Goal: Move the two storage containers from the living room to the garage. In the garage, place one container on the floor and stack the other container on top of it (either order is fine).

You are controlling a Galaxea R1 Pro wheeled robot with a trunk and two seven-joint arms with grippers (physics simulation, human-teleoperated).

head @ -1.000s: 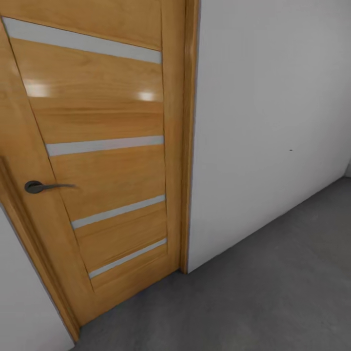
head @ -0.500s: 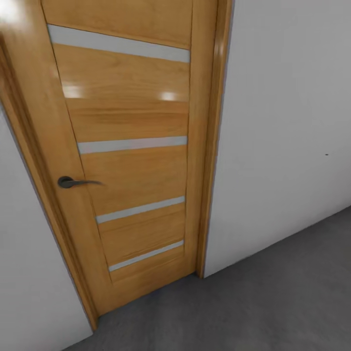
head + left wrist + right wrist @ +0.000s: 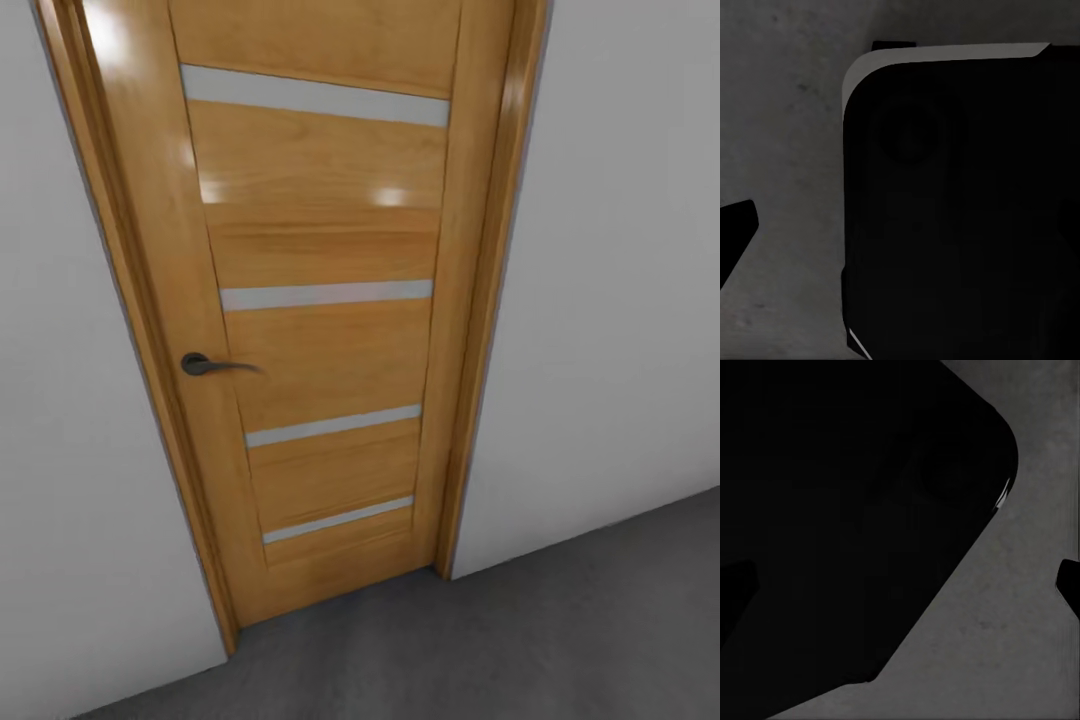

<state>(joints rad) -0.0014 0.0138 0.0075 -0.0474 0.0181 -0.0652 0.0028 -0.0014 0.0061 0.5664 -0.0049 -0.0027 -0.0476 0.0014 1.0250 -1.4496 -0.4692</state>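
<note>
The two storage containers are out of view. The head view faces a closed wooden door (image 3: 320,330) with a dark lever handle (image 3: 205,365), set in a pale grey wall (image 3: 610,300). Dark grey concrete floor (image 3: 520,650) runs along its foot. In the left wrist view, my left gripper (image 3: 900,240) hangs over that floor (image 3: 787,150) beside the robot's dark body (image 3: 952,210), with one fingertip (image 3: 735,232) showing at the frame's edge. My right gripper (image 3: 900,592) is open with nothing in it, one fingertip (image 3: 1069,583) over the floor (image 3: 1020,645).
The door has four pale horizontal glass strips (image 3: 320,295) and a wooden frame (image 3: 490,330). Pale wall (image 3: 80,450) also flanks the door on the left. Open concrete floor spreads toward the lower right of the head view.
The head view has swung left, so the door now sits in the middle of the picture and more wall shows to its left. Nothing in the scene itself has moved.
</note>
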